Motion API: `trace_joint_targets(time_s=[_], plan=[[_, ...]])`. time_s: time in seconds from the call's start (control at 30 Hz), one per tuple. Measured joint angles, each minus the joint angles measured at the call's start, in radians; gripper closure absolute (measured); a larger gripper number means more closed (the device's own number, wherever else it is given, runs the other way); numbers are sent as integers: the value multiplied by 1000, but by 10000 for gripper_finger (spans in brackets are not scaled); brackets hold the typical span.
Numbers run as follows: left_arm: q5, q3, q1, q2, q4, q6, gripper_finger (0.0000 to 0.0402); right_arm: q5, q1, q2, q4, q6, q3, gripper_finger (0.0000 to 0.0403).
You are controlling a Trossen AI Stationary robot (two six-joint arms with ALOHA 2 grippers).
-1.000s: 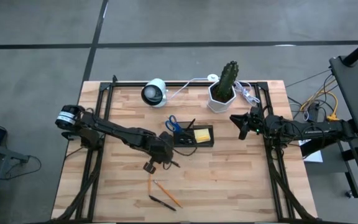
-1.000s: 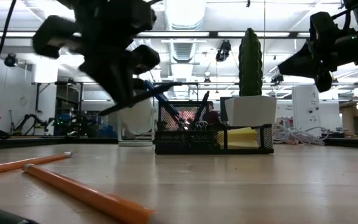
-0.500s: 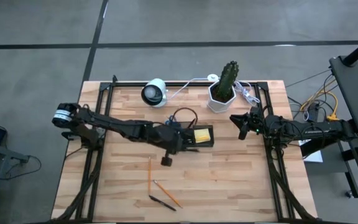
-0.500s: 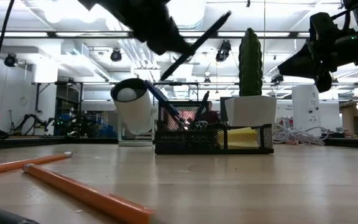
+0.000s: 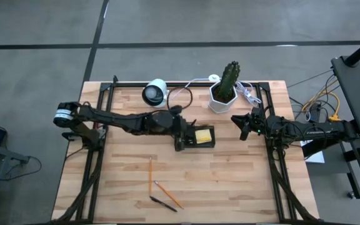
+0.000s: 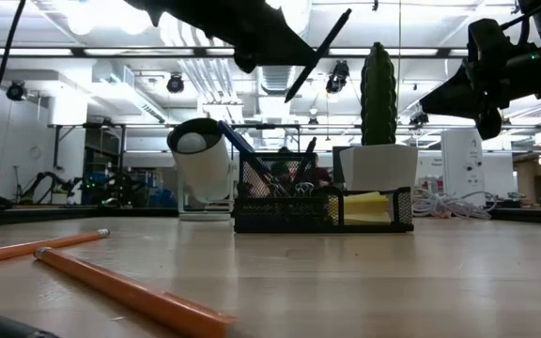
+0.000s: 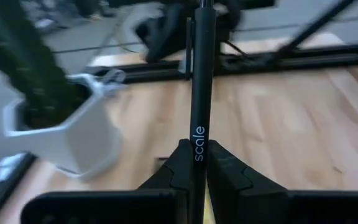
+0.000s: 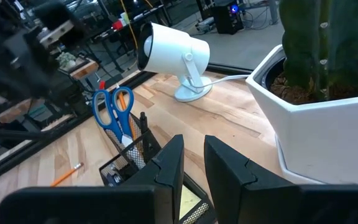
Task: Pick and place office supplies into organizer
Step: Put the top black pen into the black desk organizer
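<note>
Over the black organizer (image 5: 194,136) near the middle of the bench (image 5: 230,181), the left claw (image 5: 181,139) hangs clenched on a black pen (image 7: 199,81), its two fingers (image 7: 180,167) pinching the barrel low down. From the low view the pen (image 6: 317,54) slants in the air above the tray, clear of it, with its upper end tipped toward the cactus (image 6: 378,80).

The organizer (image 6: 322,208) sits flat on the wood. Blue-handled scissors (image 8: 112,111) stand in its left compartment, handles up, with an orange pencil (image 8: 124,99) and a dark pen beside them; a yellow sticky-note pad (image 5: 202,135) fills the right compartment.

On the near left part of the bench lie two orange pencils (image 5: 167,193) and a dark pen (image 5: 162,204), close together and well apart from the tray.

Behind the tray stand a white lamp-like device (image 5: 155,92) on the far left and the white hexagonal pot (image 5: 221,97) holding the cactus on the far right, with white cables (image 5: 247,94) next to the pot.

The right claw (image 5: 243,126) waits in the air at the right side of the bench, near the pot; its fingers (image 8: 169,163) stand slightly apart and grasp nothing.
</note>
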Motion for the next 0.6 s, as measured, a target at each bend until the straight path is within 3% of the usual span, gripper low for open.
trace_joint_targets(time_s=[0.6], plan=[[-376, -99, 20, 2, 218, -131, 391, 0, 0, 0, 0, 0, 0, 349]])
